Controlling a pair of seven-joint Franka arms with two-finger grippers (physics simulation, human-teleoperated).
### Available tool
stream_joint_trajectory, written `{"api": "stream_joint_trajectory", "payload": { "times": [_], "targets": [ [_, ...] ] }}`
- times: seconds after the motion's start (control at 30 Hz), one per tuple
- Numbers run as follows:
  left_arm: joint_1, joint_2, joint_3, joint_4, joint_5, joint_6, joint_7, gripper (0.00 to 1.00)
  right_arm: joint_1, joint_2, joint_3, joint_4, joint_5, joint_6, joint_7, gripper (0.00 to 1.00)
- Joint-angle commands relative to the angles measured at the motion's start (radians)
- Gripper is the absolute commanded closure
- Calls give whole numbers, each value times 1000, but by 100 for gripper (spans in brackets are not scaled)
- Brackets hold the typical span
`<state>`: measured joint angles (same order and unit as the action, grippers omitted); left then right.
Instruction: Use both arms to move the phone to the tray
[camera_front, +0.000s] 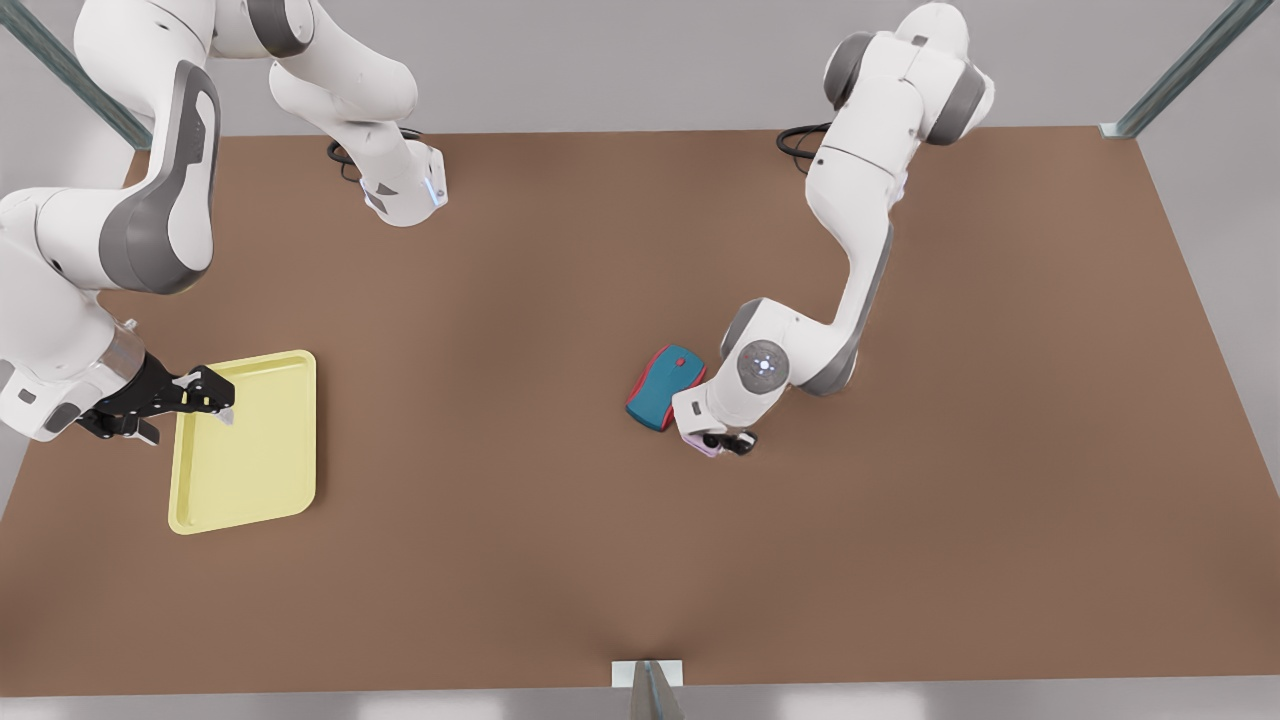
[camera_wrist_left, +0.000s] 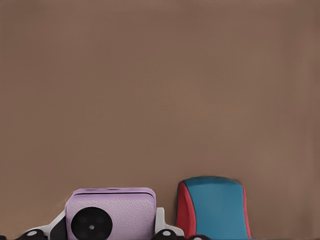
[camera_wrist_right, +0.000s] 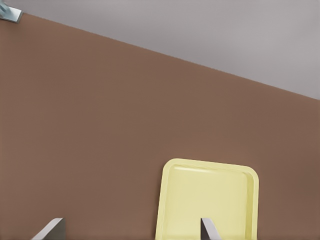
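1. The flat, pale yellow rectangular tray (camera_front: 243, 442) with its low rim is lying near the brown table's (camera_front: 640, 560) edge at the front view's left, well apart from everything else; it is the drop spot.
2. The right gripper (camera_front: 212, 397), black, two-fingered, is hanging over the tray's far-left rim with its fingers (camera_wrist_right: 50, 229) spread apart and empty, probably waiting there to receive.
3. The small, flat, pale lilac phone (camera_wrist_left: 112, 212) with round black camera circles is sitting mid-table, just beside the teal-blue and red computer mouse (camera_front: 665, 386).
4. The left gripper (camera_front: 727, 441) is sitting low at the phone, fingertips either side of it; whether they are clamping it yet, cannot tell. A low side grip suits a thin phone.
5. The mouse is lying close, so a nudge looks possible.
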<state>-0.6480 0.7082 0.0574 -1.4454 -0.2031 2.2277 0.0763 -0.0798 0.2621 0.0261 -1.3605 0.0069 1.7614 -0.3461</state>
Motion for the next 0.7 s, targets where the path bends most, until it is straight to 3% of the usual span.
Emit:
{"api": "stream_joint_trajectory", "payload": {
  "times": [0.0, 0.27, 0.5, 0.67],
  "targets": [
    [-38, 49, -13, 97, -2, -115, -860, 21, 0, -1, 0, 1, 1, -2, -2, 0],
    [-150, 312, -48, 536, 2, -125, -1161, 21, 0, 0, 0, 0, 2, 0, -2, 0],
    [-234, 430, -47, 557, 28, 287, -1110, 22, -37, -30, -26, 9, 15, -39, 4, 0],
    [-269, 494, -45, 594, 34, 331, -1066, 21, -40, -60, -25, 101, -31, -306, 246, 0]
  ]
}}
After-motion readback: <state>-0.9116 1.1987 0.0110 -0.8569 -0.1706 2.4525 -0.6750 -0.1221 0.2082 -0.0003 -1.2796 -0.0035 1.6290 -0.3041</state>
